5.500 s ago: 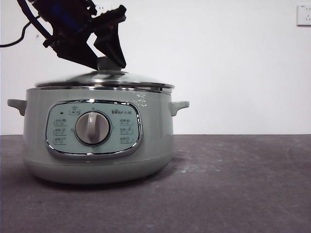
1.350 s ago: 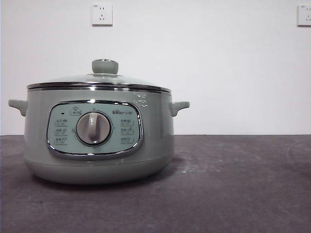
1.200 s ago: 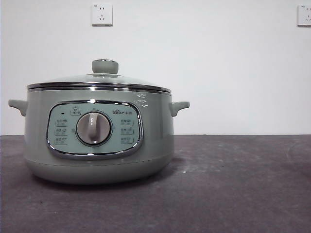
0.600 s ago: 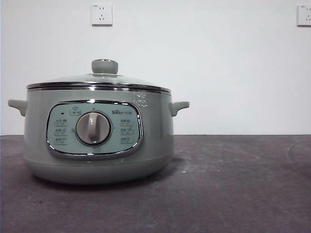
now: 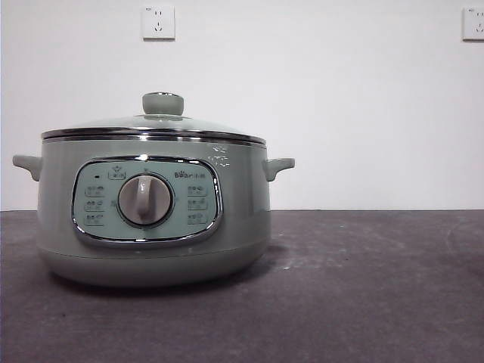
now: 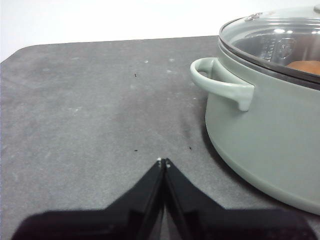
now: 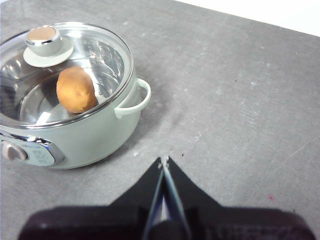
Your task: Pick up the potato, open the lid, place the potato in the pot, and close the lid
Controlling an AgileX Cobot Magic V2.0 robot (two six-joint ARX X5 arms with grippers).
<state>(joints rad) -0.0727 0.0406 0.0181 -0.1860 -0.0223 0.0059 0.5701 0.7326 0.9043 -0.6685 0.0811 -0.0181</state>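
Now you can see the potato [image 7: 76, 89] lying inside the pot [image 5: 155, 219], under the lid [image 7: 65, 70] that sits on it. Both the left gripper [image 6: 162, 162] and the right gripper [image 7: 164, 161] are pressed together with nothing between them, above the table [image 5: 363, 302].

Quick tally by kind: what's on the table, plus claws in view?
Pot: 1
Lid, seated on the pot: 1
Potato, inside the pot under the lid: 1
Claws, left claw and right claw, both shut and empty: 2
Total: 5
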